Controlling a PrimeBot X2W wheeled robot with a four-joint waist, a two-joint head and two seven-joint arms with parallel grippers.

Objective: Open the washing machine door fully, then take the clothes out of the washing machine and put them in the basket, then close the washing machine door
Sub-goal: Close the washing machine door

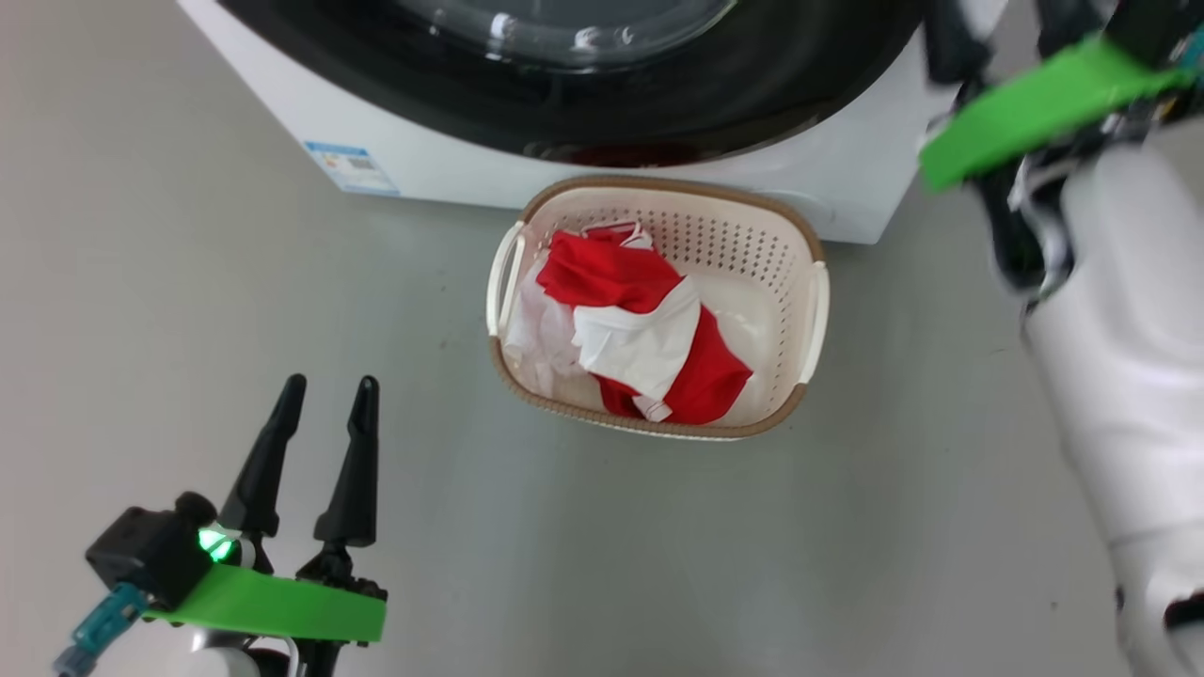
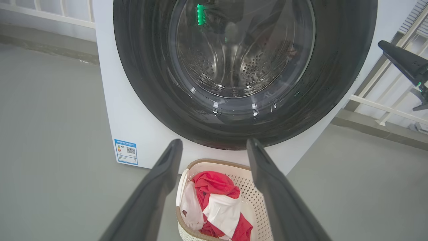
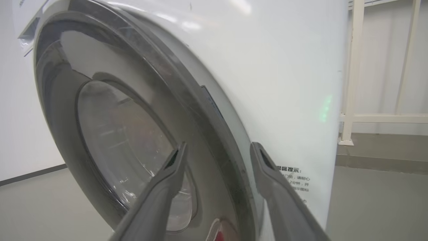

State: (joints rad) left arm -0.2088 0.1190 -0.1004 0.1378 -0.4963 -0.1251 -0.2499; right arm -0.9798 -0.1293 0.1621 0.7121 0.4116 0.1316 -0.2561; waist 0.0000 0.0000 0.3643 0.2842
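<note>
Blue label (image 2: 126, 152) on washing machine (image 2: 128, 112)

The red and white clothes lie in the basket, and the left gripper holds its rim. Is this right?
Not quite. The clothes do lie in the basket, but the head view shows the left gripper open, apart from the basket, holding nothing.

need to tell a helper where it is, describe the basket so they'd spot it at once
Find the big white washing machine with the round black door. On the grey floor right in front of it sits the basket: small, cream, perforated plastic with a brown woven-look rim. It holds red and white clothes, unlike anything nearby.
</note>
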